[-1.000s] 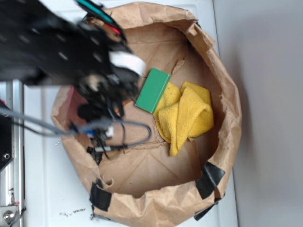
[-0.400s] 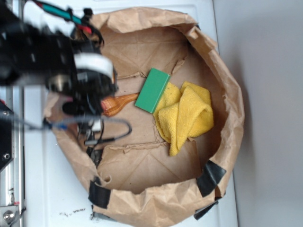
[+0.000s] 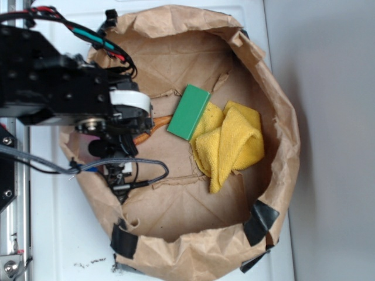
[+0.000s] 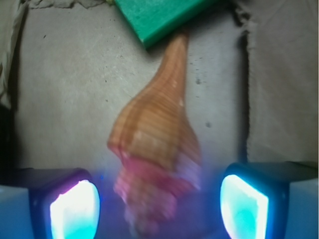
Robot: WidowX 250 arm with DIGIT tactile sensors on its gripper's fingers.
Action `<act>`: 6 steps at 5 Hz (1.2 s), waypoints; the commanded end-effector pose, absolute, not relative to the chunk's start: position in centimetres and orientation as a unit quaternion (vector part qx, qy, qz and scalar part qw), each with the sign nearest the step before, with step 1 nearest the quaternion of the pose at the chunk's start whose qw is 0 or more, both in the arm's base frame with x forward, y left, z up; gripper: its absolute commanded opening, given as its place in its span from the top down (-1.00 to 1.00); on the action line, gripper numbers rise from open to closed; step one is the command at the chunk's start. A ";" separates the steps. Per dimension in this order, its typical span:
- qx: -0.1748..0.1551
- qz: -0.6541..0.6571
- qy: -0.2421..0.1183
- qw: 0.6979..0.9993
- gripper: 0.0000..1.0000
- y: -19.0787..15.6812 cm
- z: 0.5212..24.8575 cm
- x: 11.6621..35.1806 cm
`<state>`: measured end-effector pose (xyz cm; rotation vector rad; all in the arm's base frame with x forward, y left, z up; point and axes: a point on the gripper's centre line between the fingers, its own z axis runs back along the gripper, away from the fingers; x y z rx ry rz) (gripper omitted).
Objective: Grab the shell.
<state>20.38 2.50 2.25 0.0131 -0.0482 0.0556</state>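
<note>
Shell [image 4: 157, 144]: lying on the brown paper floor of the bag [image 3: 281, 105]; glossy orange-brown with tan banding; mostly hidden under the arm in the exterior view, only the narrow tail showing [image 3: 153, 126]
Long axis: running away from the gripper, spire end nearest the fingers, tail reaching toward the green block [image 4: 159, 17] and meeting its edge, touching or tucked just under, cannot tell which
Gripper [image 4: 159, 201]: spread wide, nothing held; one finger [image 4: 75, 209] on each side of the spire end, both apart from the shell
Relation for the grasp: shell centred between the fingers, axis crossing the closing line roughly square; widest part of the body just ahead of the fingertips
Likely next need: short advance or descent so the pads bracket the swollen body, not the tapering spire
Other contents: yellow cloth [image 3: 231, 143], bunched beside the green block, clear of the gripper
</note>
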 end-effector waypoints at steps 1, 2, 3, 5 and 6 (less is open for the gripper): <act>-0.007 0.025 -0.028 0.999 -1.00 1.6 2.4 22.2; 0.000 0.027 -0.015 1.000 -1.00 1.6 1.2 23.1; -0.001 0.025 -0.003 1.000 0.70 1.6 0.6 23.4; -0.006 0.033 -0.021 0.999 1.00 2.1 2.5 22.8; -0.027 0.034 -0.053 0.998 1.00 2.2 6.8 22.0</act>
